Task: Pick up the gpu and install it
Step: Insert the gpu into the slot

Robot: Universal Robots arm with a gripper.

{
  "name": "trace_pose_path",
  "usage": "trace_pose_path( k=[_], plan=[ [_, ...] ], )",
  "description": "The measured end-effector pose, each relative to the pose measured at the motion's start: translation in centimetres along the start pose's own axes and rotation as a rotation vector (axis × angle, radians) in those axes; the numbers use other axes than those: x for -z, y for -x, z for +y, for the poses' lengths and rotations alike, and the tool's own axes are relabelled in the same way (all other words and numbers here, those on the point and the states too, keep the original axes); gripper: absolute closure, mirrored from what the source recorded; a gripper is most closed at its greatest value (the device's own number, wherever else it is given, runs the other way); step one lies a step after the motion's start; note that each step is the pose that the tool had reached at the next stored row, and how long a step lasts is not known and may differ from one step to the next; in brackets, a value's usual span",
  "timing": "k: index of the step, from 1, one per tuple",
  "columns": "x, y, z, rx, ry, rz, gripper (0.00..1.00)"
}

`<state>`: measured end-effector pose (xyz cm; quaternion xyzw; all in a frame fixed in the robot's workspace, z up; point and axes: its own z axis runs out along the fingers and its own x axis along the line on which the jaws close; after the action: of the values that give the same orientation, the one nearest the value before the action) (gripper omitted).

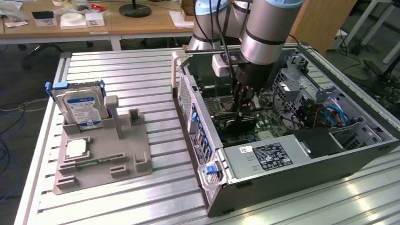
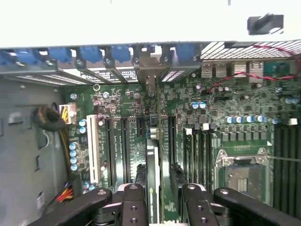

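Down inside the open computer case [image 1: 293, 154], the gpu [image 2: 152, 179] stands on edge over the green motherboard [image 2: 188, 113], seen from the wrist as a thin card running between two dark expansion slots [image 2: 124, 146]. The fingers [image 2: 133, 207] are open around it, one black pad on each side of the card, with the gripper [image 2: 157, 207] straddling its top edge. In the exterior view the gripper [image 1: 245, 105] reaches straight down from the grey arm [image 1: 269, 33] into the middle of the case, and the card itself is hard to make out below it.

Beside the card on the board lie a white slot [image 2: 93, 146], a row of blue capacitors [image 2: 73, 153] and the empty processor socket [image 2: 242, 172]. Blue clips [image 2: 89, 54] line the rear wall of the case, just beyond the card's far end. A power supply with a black label [image 1: 272, 157] sits at the near end of the case.

On the ribbed metal worktop [image 1: 125, 70], well apart from the case toward the exterior view's left, a grey holder [image 1: 103, 164] carries a hard drive with a blue label [image 1: 81, 110] standing upright and a small square silver chip [image 1: 76, 148] lying flat.
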<state>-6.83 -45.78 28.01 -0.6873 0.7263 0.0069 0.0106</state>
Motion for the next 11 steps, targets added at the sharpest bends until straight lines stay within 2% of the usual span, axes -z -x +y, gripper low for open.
trace_pose_path(
  k=[3, 6, 7, 8, 11],
  plan=[
    [0.04, 0.0, 0.0, 0.0, -0.0004, -0.0002, 0.66],
    [0.05, 0.0, 0.0, 0.0, -0.0003, -0.0001, 0.85],
    [0.05, 0.0, 0.0, 0.0, -0.0003, 0.0001, 0.85],
    [0.05, 0.0, 0.0, 0.0, -0.0003, 0.0, 0.9],
    [0.05, 0.0, 0.0, 0.0, -0.0003, 0.0001, 0.89]
  ],
)
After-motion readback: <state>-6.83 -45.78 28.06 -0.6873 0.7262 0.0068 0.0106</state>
